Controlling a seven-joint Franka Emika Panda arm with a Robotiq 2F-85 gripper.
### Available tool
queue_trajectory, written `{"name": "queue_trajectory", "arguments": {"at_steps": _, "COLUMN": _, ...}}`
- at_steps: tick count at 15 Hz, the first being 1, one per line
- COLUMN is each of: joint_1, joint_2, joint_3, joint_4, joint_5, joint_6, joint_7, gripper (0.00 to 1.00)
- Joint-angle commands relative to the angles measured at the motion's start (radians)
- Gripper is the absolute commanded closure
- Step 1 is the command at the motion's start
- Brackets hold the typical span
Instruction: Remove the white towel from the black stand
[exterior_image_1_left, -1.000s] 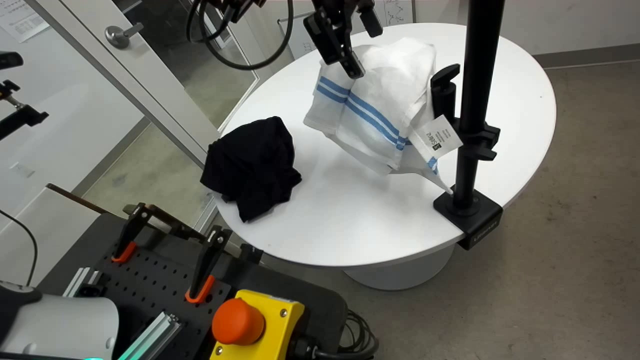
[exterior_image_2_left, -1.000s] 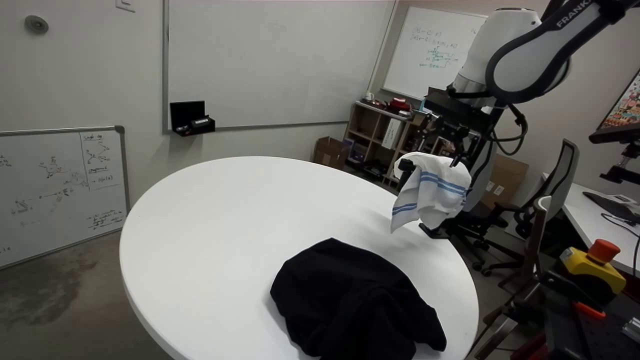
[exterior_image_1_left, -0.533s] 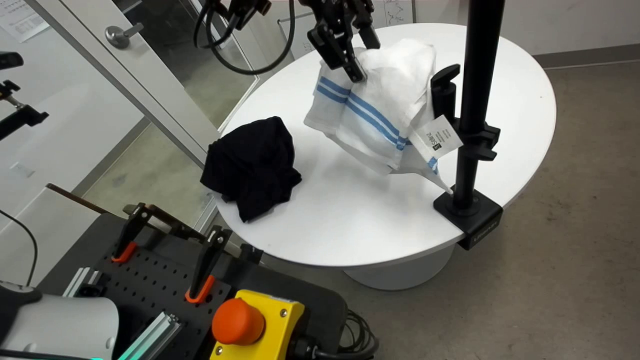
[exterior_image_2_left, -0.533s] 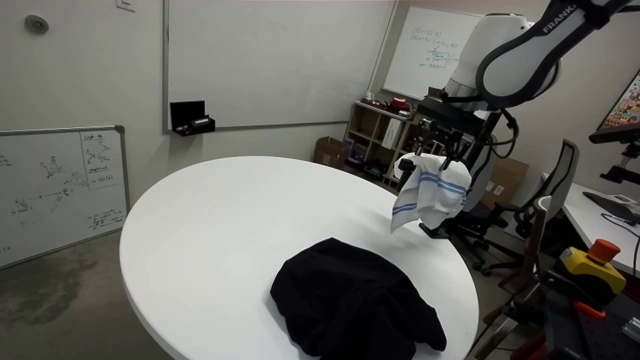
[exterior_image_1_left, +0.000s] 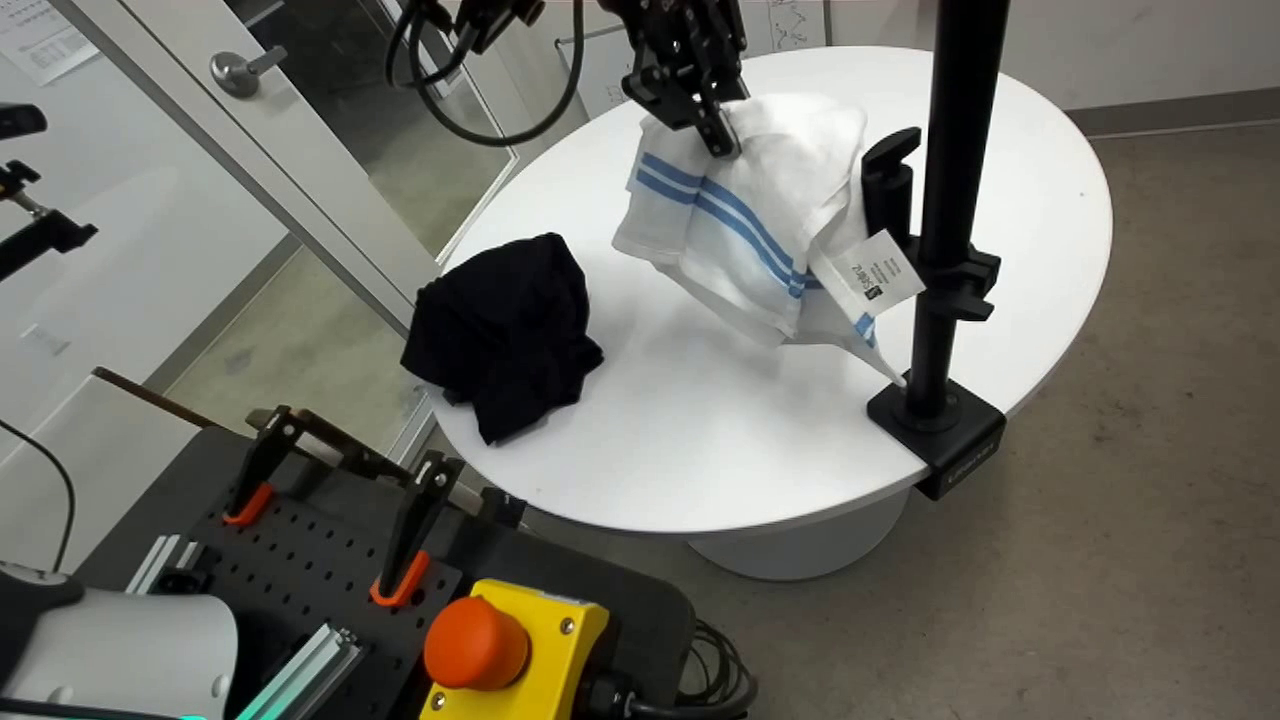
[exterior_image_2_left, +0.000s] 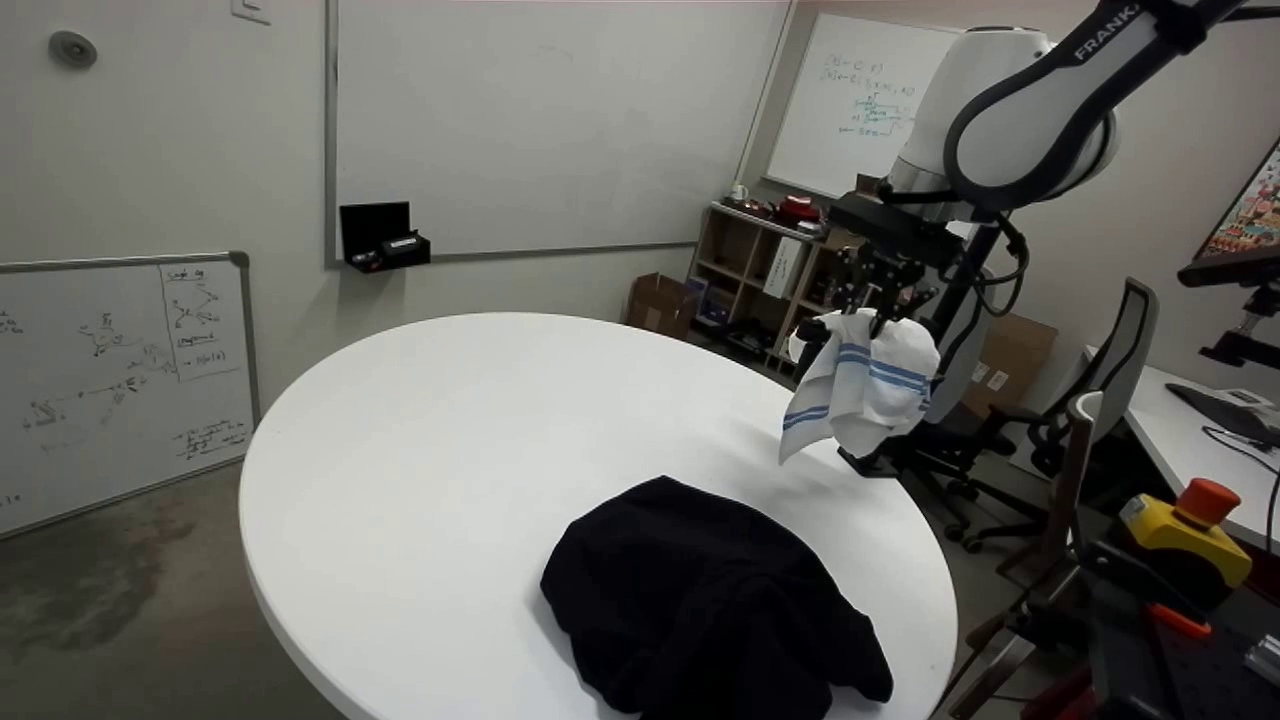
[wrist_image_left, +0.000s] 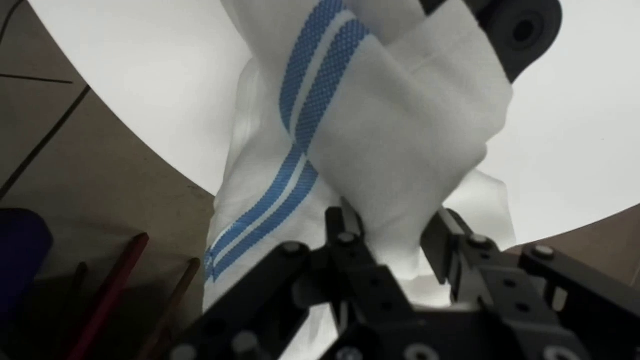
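Towel (exterior_image_1_left: 738, 225), white with blue stripes, hangs draped on the black stand (exterior_image_1_left: 952, 180). The claw (wrist_image_left: 392, 227) stands narrow, seemingly gripping the bunched fold between its fingers. Grasping looks to be the step in hand; next should come a lift, then a draw clear of the upright. Beneath spreads the bench (exterior_image_1_left: 670, 440), a black cloth (exterior_image_1_left: 505, 335) lying apart on it.
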Motion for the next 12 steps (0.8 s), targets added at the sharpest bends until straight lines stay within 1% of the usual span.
{"name": "queue_trajectory", "arguments": {"at_steps": 1, "joint_1": 0.024, "joint_2": 0.014, "joint_3": -0.014, "joint_4": 0.023, "joint_5": 0.017, "joint_6": -0.003, "joint_7": 0.005, "gripper": 0.91}}
{"name": "queue_trajectory", "arguments": {"at_steps": 6, "joint_1": 0.021, "joint_2": -0.004, "joint_3": -0.005, "joint_4": 0.017, "joint_5": 0.038, "joint_6": -0.002, "joint_7": -0.002, "gripper": 0.91}}
{"name": "queue_trajectory", "arguments": {"at_steps": 12, "joint_1": 0.016, "joint_2": -0.072, "joint_3": 0.01, "joint_4": -0.012, "joint_5": 0.076, "joint_6": -0.006, "joint_7": -0.018, "gripper": 0.91}}
